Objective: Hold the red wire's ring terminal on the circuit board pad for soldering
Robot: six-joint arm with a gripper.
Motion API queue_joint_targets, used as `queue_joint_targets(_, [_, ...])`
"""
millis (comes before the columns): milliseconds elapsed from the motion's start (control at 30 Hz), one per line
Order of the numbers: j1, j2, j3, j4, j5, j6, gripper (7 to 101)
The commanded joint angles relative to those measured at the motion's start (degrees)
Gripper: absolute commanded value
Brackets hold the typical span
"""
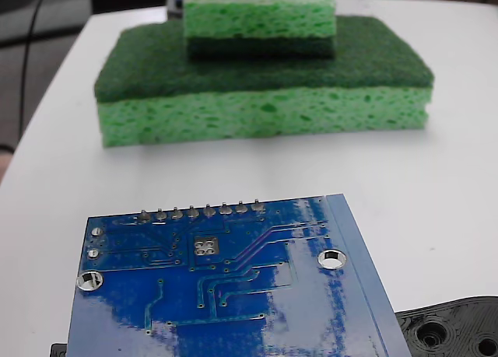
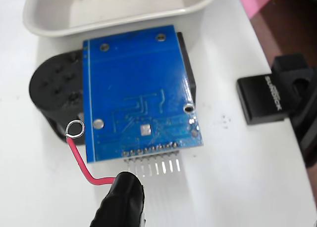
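Note:
The wrist view shows the blue circuit board (image 2: 136,83) lying flat over a black perforated part (image 2: 52,88). Its small silver pad (image 2: 144,130) sits near the board's lower edge, bare. My gripper (image 2: 125,186), with black fingers at the bottom of the view, is shut on the red wire (image 2: 81,165). The wire curves up and left to the ring terminal (image 2: 76,129), which hangs just off the board's left edge, well left of the pad. In the fixed view the circuit board (image 1: 233,295) and pad (image 1: 205,246) fill the foreground; neither gripper nor wire shows there.
A white tray (image 2: 119,19) stands beyond the board. A black block (image 2: 262,101) lies to its right. Header pins (image 2: 156,165) stick out of the board toward my fingers. Two stacked green sponges (image 1: 264,85) sit behind the board in the fixed view.

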Motion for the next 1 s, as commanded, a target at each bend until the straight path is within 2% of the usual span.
queue_joint_targets(33, [-1.3,-3.6,-1.8,-1.1,2.5,0.8,100.3])
queue_joint_targets(333, [-6.7,-7.5,0.1,-7.5,13.4,5.2,100.3])
queue_joint_targets(733, [-4.9,-14.0,-2.3,-10.3,16.2,9.3,100.3])
queue_joint_targets(1000, [-7.9,-14.9,-2.9,-11.2,18.6,15.0,100.3])
